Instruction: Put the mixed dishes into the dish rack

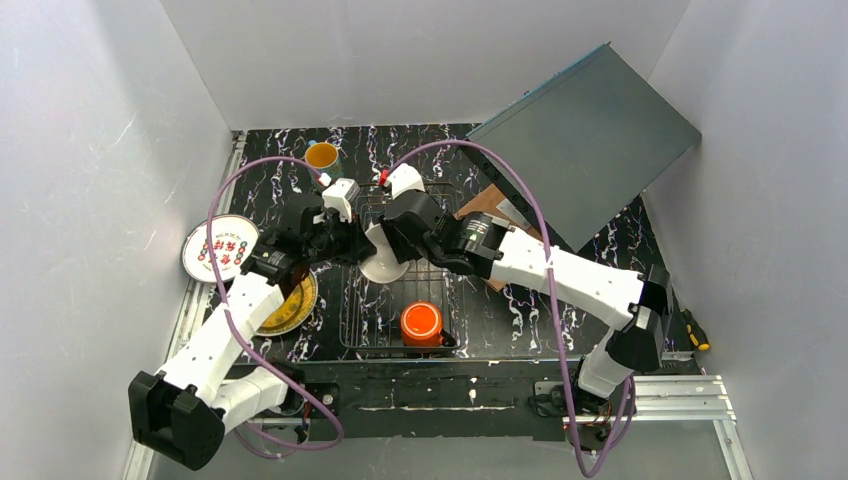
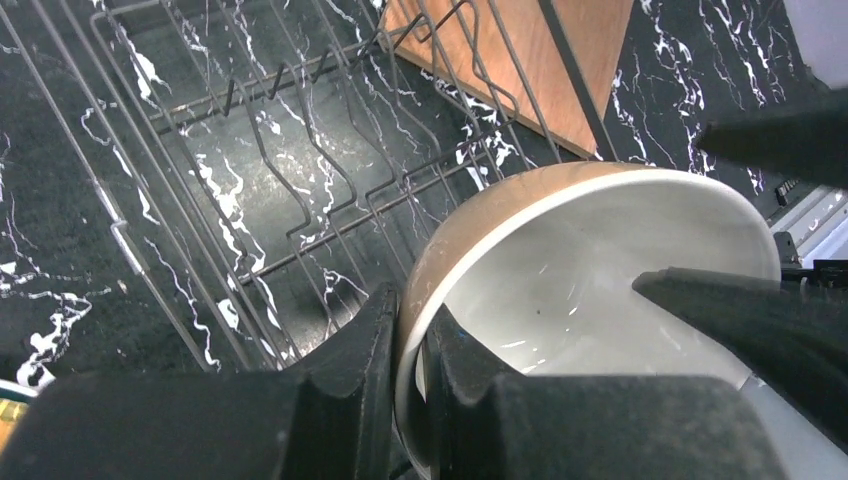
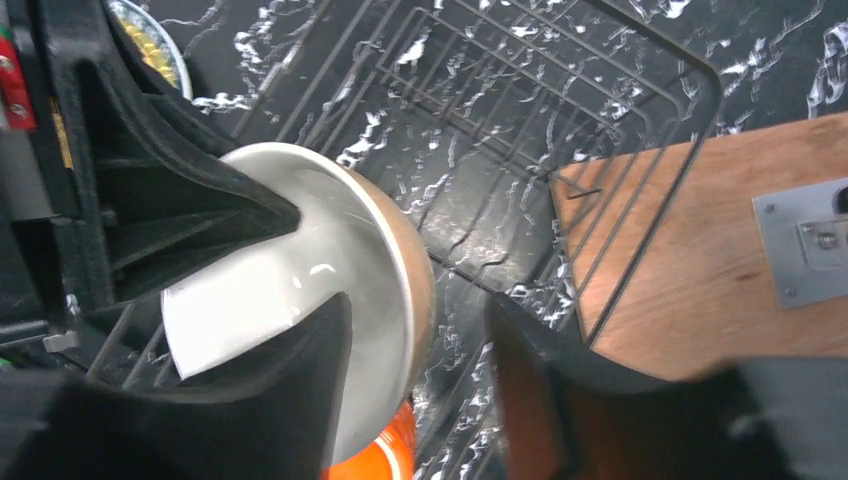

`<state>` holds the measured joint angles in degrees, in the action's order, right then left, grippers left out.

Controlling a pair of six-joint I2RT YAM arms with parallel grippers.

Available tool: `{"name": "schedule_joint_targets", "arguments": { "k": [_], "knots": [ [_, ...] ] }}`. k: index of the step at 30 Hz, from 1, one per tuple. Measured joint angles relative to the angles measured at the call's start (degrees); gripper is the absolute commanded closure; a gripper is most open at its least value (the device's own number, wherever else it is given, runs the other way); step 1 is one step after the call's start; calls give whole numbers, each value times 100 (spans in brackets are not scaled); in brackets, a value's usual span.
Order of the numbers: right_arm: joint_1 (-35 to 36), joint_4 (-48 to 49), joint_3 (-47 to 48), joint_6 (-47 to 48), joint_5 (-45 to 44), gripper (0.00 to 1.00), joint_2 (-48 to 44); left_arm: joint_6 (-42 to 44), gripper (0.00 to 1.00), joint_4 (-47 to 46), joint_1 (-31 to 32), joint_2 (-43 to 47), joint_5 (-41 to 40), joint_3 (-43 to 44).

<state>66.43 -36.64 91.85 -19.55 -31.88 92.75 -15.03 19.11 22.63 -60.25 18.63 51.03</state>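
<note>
Left wrist view: left fingers point(image 2: 350, 345) clenched on white-and-tan bowl point(image 2: 600, 260) rim, held tilted over dish rack point(image 3: 719, 98) for slotting; right fingers point(image 3: 285, 375) straddle its wall, slack, prob. a handover.

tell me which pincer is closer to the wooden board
Right. The right pincer straddles the bowl rim beside the wooden board; the left pincer grips the bowl's far side.

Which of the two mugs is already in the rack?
The orange mug, sitting inside the rack at its near end. The other mug, yellow inside, stands on the table beyond the rack's far left corner.
</note>
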Motion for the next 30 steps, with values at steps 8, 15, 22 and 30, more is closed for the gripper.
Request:
{"name": "schedule_joint_targets", "arguments": {
  "k": [8, 15, 22, 30],
  "knots": [
    [-339, 153, -144, -251, 1576, 2, -538, 98, 100, -426, 4, 651, 542, -442],
    [-988, 1113, -1580, -1145, 3512, 2, -1711, 22, 100, -1032, 4, 1071, 1027, -719],
    [-931, 1902, -2212, -1711, 4391, 8, -1834, -33, 100, -1368, 4, 1333, 1237, -844],
    [-977, 2391, -2498, -1956, 4444, 14, -1843, -35, 100, -1493, -2, 1355, 1309, -848]
  ]
}}
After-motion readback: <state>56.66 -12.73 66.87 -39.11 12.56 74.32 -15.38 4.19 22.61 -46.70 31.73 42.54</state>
